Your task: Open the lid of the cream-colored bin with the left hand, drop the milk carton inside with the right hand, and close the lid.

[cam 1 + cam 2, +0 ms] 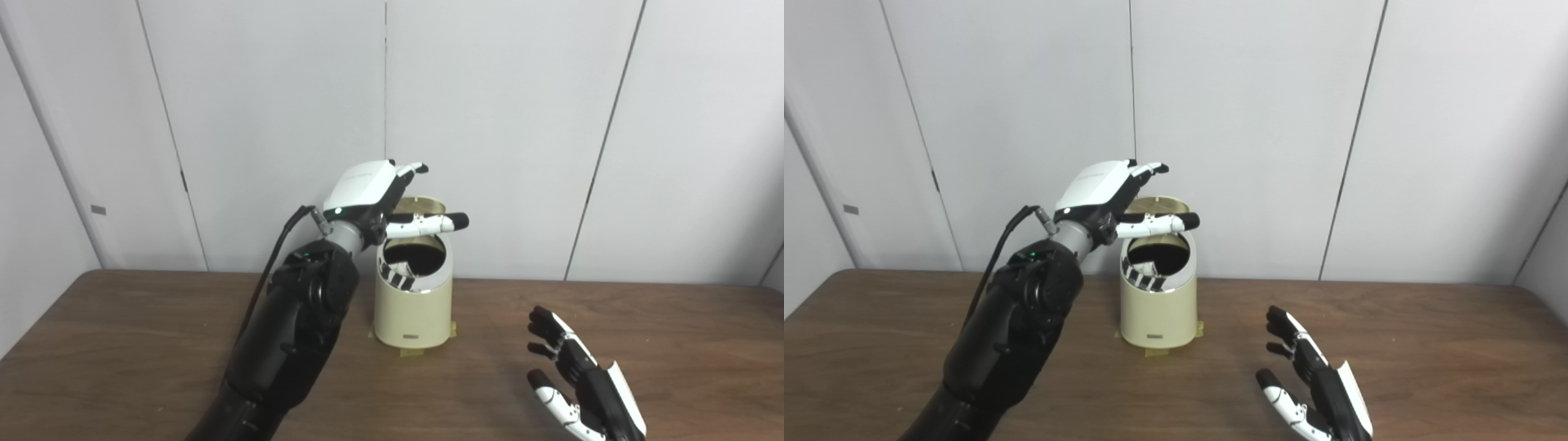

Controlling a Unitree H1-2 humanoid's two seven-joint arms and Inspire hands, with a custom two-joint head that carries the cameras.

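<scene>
The cream-colored bin [412, 309] stands on the brown table [122, 343] near its back edge. Its round lid [424, 204] is tilted up at the back, leaving the mouth open. My left hand [373, 193] is raised over the bin with fingers spread, its thumb lying across the front of the raised lid. A black-and-white reflection shows on the mouth's shiny rim at the left. My right hand [576, 380] is open and empty, low over the table to the right of the bin.
Yellow tape tabs [411, 352] hold the bin's base to the table. A white panelled wall [490, 122] stands right behind the bin. My left forearm [288, 331] rises close beside the bin's left side.
</scene>
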